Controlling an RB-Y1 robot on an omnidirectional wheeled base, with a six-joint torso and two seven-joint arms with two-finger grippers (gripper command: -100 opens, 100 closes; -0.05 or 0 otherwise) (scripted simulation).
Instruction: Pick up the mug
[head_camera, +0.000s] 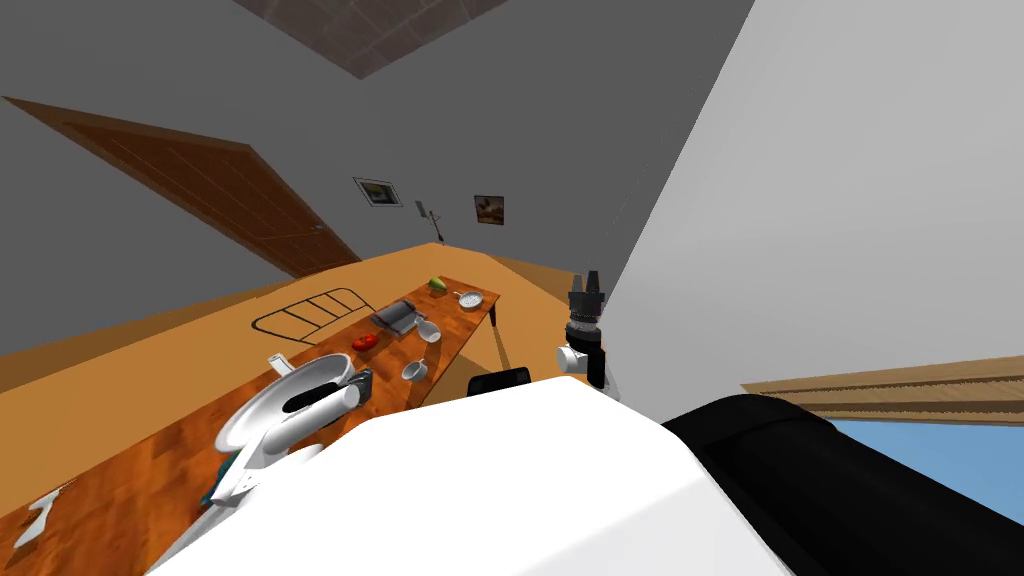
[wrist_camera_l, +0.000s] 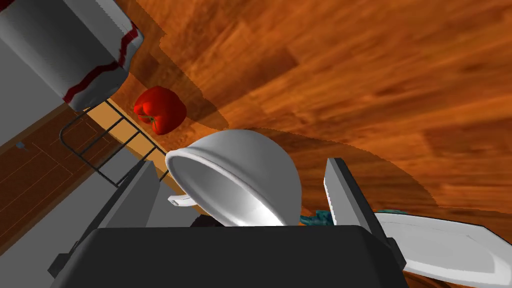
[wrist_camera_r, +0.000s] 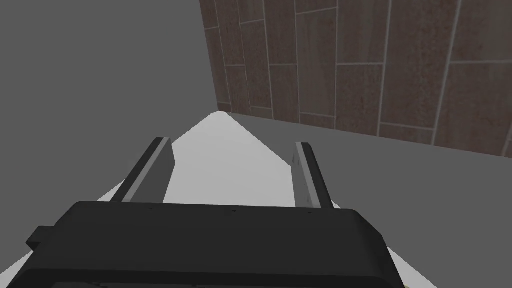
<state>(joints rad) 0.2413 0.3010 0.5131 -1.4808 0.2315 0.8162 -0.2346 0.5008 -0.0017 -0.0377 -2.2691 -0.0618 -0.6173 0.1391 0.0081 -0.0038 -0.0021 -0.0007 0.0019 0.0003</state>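
Our left gripper (wrist_camera_l: 242, 164) is wide open and holds nothing. A white pan sits on the wooden table (wrist_camera_l: 375, 75), right between the two fingers (wrist_camera_l: 345, 195), near a red pepper (wrist_camera_l: 160, 110). It looks tipped toward us, but we can't be sure. We should move over to the mug, keep the handle (wrist_camera_l: 180, 201) free, then squeeze slowly. Our right gripper (wrist_camera_r: 232, 144) is open and empty too.

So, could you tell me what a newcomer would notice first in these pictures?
A white pan sits between the left gripper's open fingers, the wooden table behind it. A red bell pepper lies just beyond, and the right gripper is raised, open, beside a pale wall.
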